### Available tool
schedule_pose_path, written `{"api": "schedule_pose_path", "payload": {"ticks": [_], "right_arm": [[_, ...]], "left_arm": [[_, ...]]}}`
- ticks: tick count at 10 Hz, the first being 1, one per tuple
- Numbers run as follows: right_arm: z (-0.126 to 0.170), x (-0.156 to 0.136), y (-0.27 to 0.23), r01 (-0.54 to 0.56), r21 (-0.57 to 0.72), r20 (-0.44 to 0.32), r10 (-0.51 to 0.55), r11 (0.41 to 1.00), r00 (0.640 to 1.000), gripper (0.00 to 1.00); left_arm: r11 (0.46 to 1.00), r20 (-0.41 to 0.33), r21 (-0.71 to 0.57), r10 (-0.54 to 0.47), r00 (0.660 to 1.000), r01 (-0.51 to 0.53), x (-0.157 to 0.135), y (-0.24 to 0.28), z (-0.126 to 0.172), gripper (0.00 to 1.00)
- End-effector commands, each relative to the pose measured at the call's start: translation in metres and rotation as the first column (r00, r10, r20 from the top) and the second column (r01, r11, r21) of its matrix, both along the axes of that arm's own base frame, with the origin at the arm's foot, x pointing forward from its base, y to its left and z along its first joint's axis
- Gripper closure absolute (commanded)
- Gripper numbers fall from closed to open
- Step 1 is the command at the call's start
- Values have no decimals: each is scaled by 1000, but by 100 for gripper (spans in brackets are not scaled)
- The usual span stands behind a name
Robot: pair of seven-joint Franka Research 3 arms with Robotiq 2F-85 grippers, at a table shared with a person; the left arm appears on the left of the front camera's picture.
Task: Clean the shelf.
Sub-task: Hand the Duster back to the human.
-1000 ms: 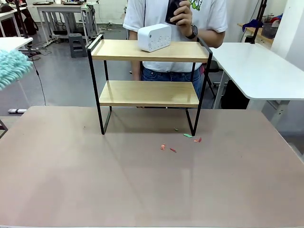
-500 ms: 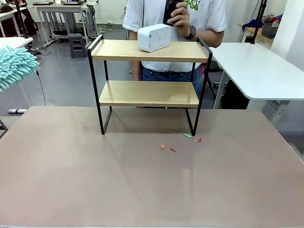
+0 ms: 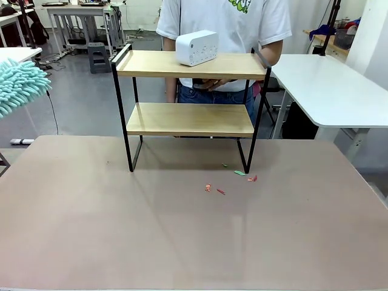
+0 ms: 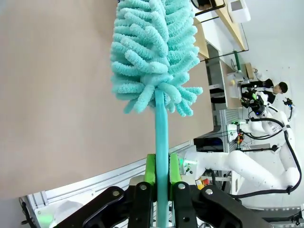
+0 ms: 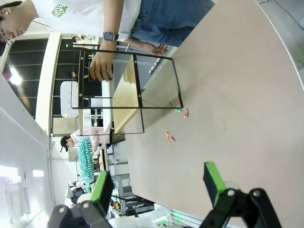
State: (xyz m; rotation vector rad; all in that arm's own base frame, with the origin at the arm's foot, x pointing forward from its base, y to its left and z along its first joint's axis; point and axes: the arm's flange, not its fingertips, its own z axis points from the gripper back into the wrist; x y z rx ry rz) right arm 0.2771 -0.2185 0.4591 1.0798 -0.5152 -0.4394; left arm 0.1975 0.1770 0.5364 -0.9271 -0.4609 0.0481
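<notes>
A two-tier shelf (image 3: 191, 97) of light wooden boards in a thin black frame is standing at the far middle of a brown table (image 3: 182, 230), toward twelve o'clock in the front view. A white box (image 3: 197, 47) is sitting on its top board. A person in a white shirt (image 3: 224, 24) is standing just behind the shelf, with one hand (image 5: 100, 66) between the two boards. A few small red and green scraps (image 3: 233, 179) are lying on the table near the shelf's right front leg. At nine o'clock, a fluffy teal duster (image 3: 21, 85) is poking in from the edge. The left gripper (image 4: 161, 178) is clamping tight on the duster's teal handle (image 4: 160, 142). The right gripper (image 5: 159, 183) is holding nothing, its green-padded fingers (image 5: 100, 186) spreading wide apart above the table.
</notes>
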Motion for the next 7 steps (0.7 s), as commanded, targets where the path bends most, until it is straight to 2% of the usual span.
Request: {"api": "schedule_pose_path", "payload": {"ticks": [1,4,5,6,7], "right_arm": [[1,3,0,1,2,37,-1,1000,999,0],[1,3,0,1,2,37,-1,1000,999,0],[0,0,0,0,0,0,0,1000,1000,0],[24,3,11,4,-44,89,0,999,996,0],[69,20,39,-68,-120,204,92,990,975,0]], "left_arm": [[1000,19,4,-5,1000,4,-2,5,1,88],[1000,19,4,-5,1000,4,-2,5,1,88],[1000,0,0,0,1000,0,0,0,0,88],[987,85,39,-157,984,154,22,-36,24,88],[944,166,67,-329,930,322,36,-76,62,88]]}}
